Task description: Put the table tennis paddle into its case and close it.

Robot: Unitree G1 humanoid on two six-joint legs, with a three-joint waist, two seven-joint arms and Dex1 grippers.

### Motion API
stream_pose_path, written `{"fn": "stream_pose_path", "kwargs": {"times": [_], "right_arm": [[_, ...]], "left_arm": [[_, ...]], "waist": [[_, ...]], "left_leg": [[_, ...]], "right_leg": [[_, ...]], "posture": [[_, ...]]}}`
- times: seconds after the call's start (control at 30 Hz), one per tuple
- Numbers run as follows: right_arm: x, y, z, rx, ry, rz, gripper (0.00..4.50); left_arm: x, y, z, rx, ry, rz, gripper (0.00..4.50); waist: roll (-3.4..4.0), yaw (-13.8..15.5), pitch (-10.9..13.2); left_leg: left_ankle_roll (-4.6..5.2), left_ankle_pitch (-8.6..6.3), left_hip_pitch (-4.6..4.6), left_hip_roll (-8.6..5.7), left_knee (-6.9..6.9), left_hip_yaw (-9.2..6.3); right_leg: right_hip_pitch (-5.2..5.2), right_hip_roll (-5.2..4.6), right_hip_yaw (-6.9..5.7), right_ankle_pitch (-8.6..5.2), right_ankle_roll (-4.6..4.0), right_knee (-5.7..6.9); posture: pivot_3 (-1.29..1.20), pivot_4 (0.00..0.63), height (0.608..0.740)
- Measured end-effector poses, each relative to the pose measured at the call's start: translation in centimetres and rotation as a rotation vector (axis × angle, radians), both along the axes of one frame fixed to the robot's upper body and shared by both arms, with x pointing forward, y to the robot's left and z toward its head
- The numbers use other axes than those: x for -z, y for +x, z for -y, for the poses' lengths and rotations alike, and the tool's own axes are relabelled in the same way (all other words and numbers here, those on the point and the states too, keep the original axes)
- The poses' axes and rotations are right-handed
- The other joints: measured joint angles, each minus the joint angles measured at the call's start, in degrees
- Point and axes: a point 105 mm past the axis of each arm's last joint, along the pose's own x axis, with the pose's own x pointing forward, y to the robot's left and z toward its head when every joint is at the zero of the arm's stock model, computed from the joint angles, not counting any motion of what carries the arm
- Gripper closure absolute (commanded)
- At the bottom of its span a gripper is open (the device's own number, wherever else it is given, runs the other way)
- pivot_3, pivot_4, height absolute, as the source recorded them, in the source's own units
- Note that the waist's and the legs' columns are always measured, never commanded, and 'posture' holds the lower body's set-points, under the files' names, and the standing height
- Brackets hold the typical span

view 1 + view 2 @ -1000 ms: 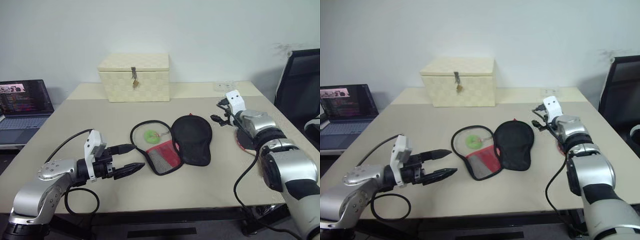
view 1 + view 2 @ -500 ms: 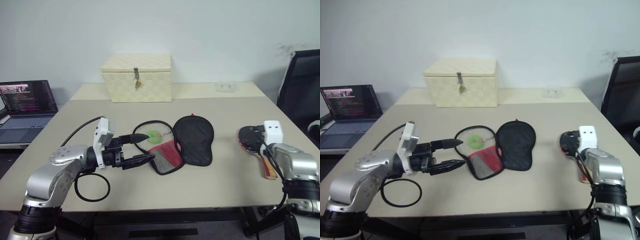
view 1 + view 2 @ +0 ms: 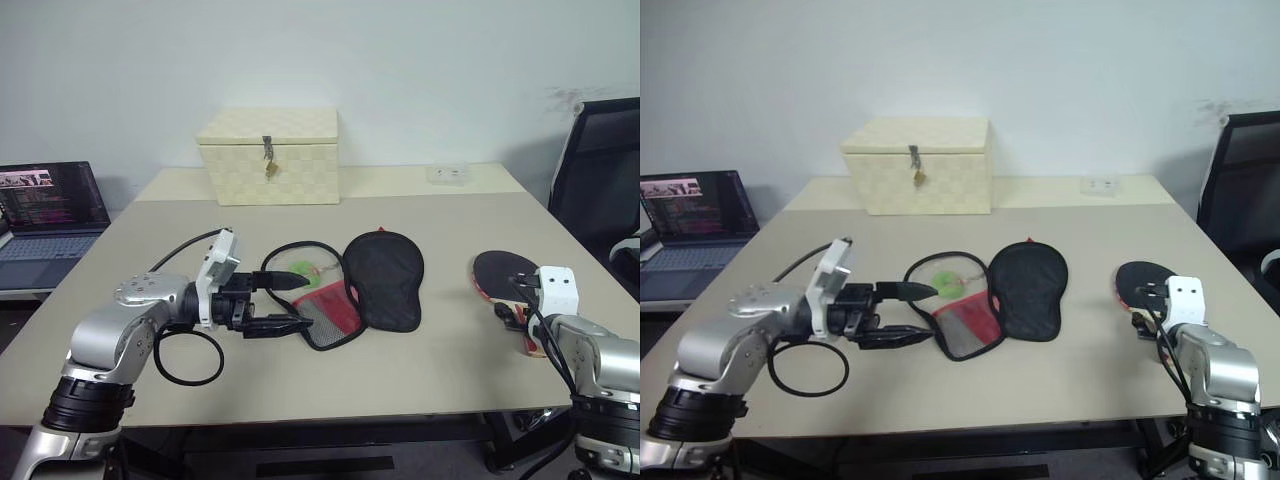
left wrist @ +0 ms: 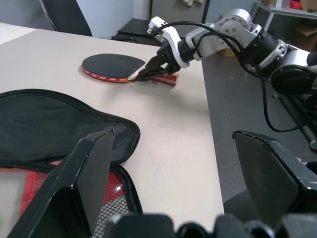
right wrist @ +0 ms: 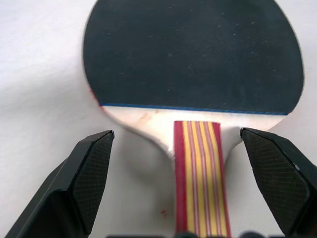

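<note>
Laptop (image 3: 45, 215) is sitting at the far left edge of the frame, its lit screen facing the camera, on a lower surface beside the beige desk (image 3: 240, 375). Right of it, in the lower left of the frame, the left claw (image 3: 290, 303) is hovering just above the desk with its two black fingers spread wide and gripping nothing; the tips are pointing toward the centre, right at the near left edge of the case (image 3: 345, 285). A loop of black cable (image 3: 187, 357) is lying on the desk below that arm. The case is lying unzipped and spread flat in the middle of the frame: its open half with the red panel and black mesh is facing the left claw, a small green charm (image 3: 301, 268) is resting inside the black zip outline, and the plain black half is lying to the right. Behind it, toward the upper centre, a cream woven box (image 3: 268, 155) with a metal latch is standing at the back of the desk. Toward the right, well apart from the case, the table tennis paddle (image 3: 505, 275) is lying flat, black face up, handle pointing to the lower right corner. The right claw (image 4: 154, 67) is poised directly over that handle, wide open, one finger on either side of the striped grip where it meets the blade, not closed on it. A black chair (image 3: 598, 170) is standing at the right edge.
</note>
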Motion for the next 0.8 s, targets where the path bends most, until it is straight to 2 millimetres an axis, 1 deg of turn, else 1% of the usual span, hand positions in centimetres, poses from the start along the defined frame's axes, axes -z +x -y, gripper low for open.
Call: {"fn": "stream_pose_path", "kwargs": {"times": [0.17,0.27,0.4,0.6,0.7,0.8], "right_arm": [[0.2,-0.1,0.4,0.009,-0.012,-0.005,0.02],[1.0,-0.7,0.6,0.019,-0.011,-0.034,0.02],[1.0,-1.0,0.4,0.025,-0.018,-0.035,0.02],[1.0,-0.9,0.3,0.032,-0.016,-0.031,0.02],[1.1,-0.1,0.2,0.024,0.000,-0.030,0.58],[1.3,0.7,0.0,0.014,0.029,-0.031,1.52]], "left_arm": [[0.2,0.0,-0.1,-0.009,0.004,-0.003,0.32],[0.8,0.0,-0.3,-0.028,0.003,-0.019,0.32],[0.8,0.0,-0.5,-0.039,-0.001,-0.018,0.32],[0.7,0.0,-0.5,-0.040,0.001,-0.011,0.32],[0.6,0.1,-0.5,-0.040,0.002,0.003,0.32],[0.6,0.1,-0.5,-0.041,0.002,0.007,0.32]], "waist": [[-0.02,0.01,-0.02],[-0.03,0.06,-0.02],[-0.04,0.06,-0.03],[-0.06,0.01,-0.03],[-0.13,-0.24,-0.08],[-0.16,-0.28,-0.10]], "left_leg": [[0.00,0.00,0.00,0.00,0.00,-0.02],[0.00,0.00,-0.02,0.01,0.01,-0.03],[0.00,0.00,-0.01,0.01,0.01,-0.05],[0.00,0.00,0.00,0.01,0.01,-0.03],[0.00,0.00,0.09,0.02,0.02,0.03],[0.00,0.01,0.23,0.01,0.02,0.08]], "right_leg": [[0.00,0.00,-0.01,0.00,-0.01,0.00],[0.00,0.00,0.00,0.01,-0.02,0.01],[0.00,-0.01,-0.01,0.00,0.00,0.01],[0.01,-0.01,-0.01,0.00,0.00,0.01],[0.06,0.00,0.00,0.00,0.00,0.01],[0.18,0.00,0.02,-0.02,0.05,0.01]], "posture": [[0.00,0.150,0.740],[0.00,0.150,0.740],[0.00,0.150,0.740],[0.00,0.150,0.740],[0.00,0.150,0.740],[0.00,0.150,0.740]]}}
